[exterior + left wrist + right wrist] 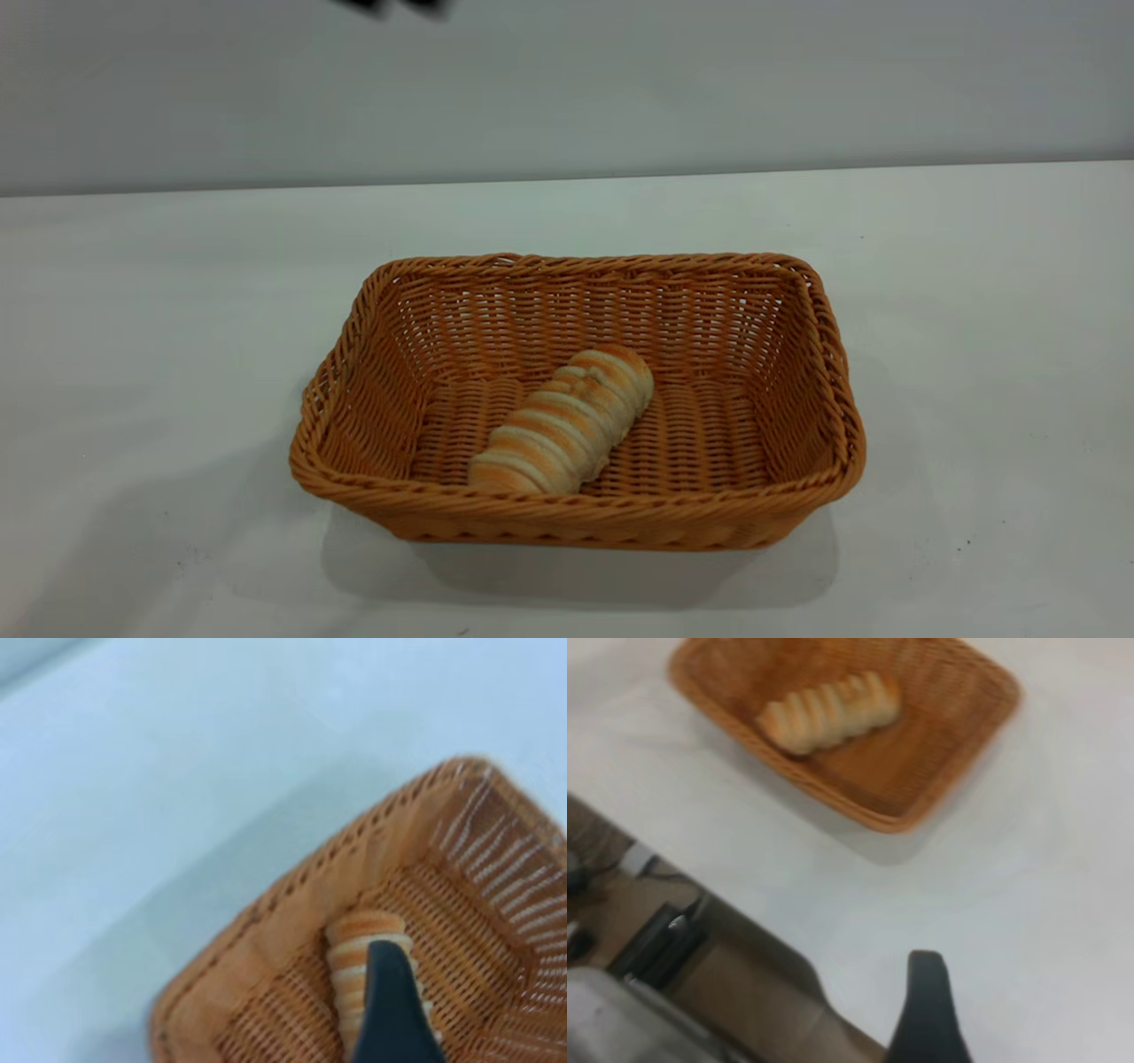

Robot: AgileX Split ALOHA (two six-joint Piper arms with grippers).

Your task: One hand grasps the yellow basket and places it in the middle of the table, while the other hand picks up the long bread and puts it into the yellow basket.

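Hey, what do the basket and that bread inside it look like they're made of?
The yellow basket looks like woven wicker or a plastic imitation: orange-tan strands cross in an open weave under a braided rim with a slight sheen. The long bread looks like baked dough, pale cream with golden-orange crosswise ridges and a matte crust; whether it is real or a replica cannot be told.

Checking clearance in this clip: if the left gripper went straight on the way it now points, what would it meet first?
Most likely the small ridged cream-and-golden long bread lying inside the orange-tan woven wicker basket. In the left wrist view, the one visible dark finger of the left gripper points over it. Depth is unclear, so the height above it cannot be judged.
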